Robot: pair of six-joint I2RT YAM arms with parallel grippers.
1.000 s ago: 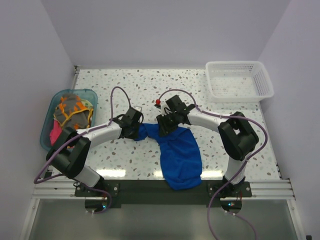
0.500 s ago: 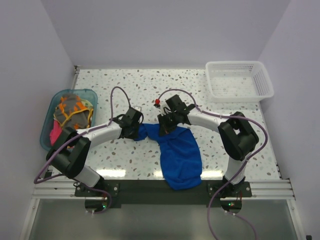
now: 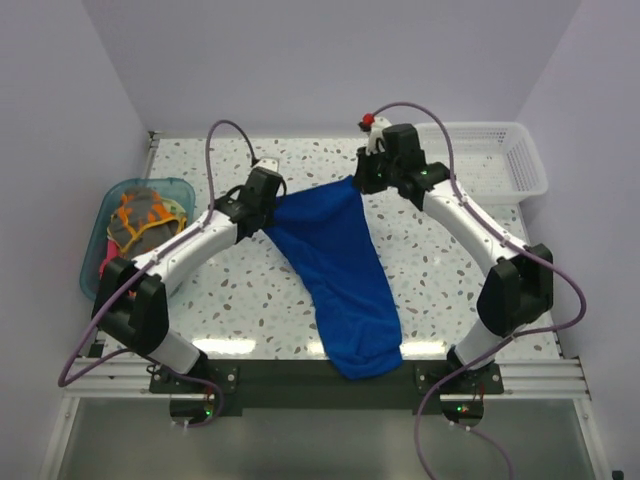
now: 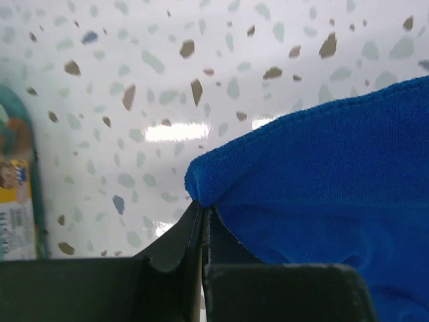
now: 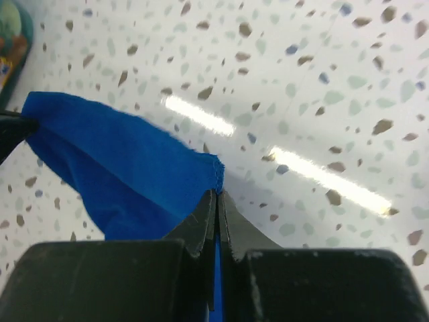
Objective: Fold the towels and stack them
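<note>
A royal blue towel (image 3: pixel 340 270) hangs stretched between my two grippers and trails down over the table's near edge. My left gripper (image 3: pixel 268 203) is shut on its left top corner (image 4: pixel 208 188). My right gripper (image 3: pixel 362 182) is shut on its right top corner (image 5: pixel 201 171), with the cloth pinched between the jaws. Both corners are lifted above the table. More towels, one orange with grey blotches (image 3: pixel 145 215) and one pink (image 3: pixel 110 268), lie bunched in the teal tub (image 3: pixel 95 262) at the left.
A white mesh basket (image 3: pixel 480 162) stands at the back right, right behind my right arm. The speckled table (image 3: pixel 240 300) shows under the towel. Walls close the left, back and right sides.
Both grippers have risen and moved toward the back, the right one also slightly right. The blue towel's top edge is now lifted and spread wide between them.
</note>
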